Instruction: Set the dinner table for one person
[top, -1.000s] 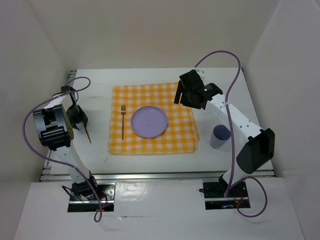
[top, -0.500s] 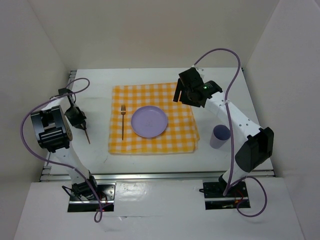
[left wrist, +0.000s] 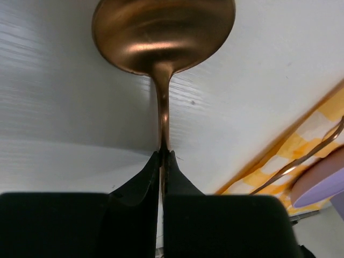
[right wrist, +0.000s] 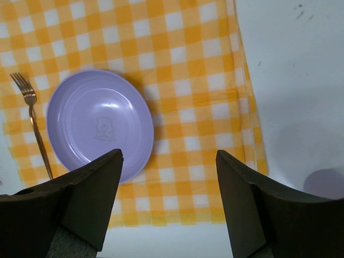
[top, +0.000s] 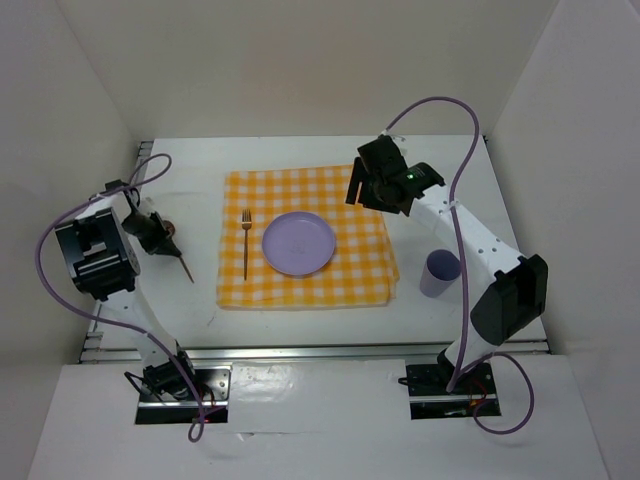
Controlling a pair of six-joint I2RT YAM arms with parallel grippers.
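Left gripper (top: 163, 238) has swung a little toward the cloth (top: 300, 182) since a second ago, spoon (top: 184, 266) riding with it; right arm has hardly stirred. Left fingers are pinched tight on the spoon's thin handle just behind the bowl (left wrist: 164, 32), held above bare table (top: 300, 150), left of the cloth. Right gripper (top: 368, 188) hangs over the cloth's far right part, jaws wide apart with nothing between them (right wrist: 167, 161). The table spans the whole white-walled bay; cloth sits mid-table with plate (top: 298, 243) at its centre, fork (top: 245, 245) just left of the plate, cup (top: 440, 273) off the cloth's right edge. My read: the spoon wants the strip of cloth right of the plate. To do it well I would lift enough to clear fork and plate, watch the right arm sitting close to that path, turn the spoon parallel with the fork, and lower until it lies flat before letting go. So narrow a pinch may let it pivot, so move gently.
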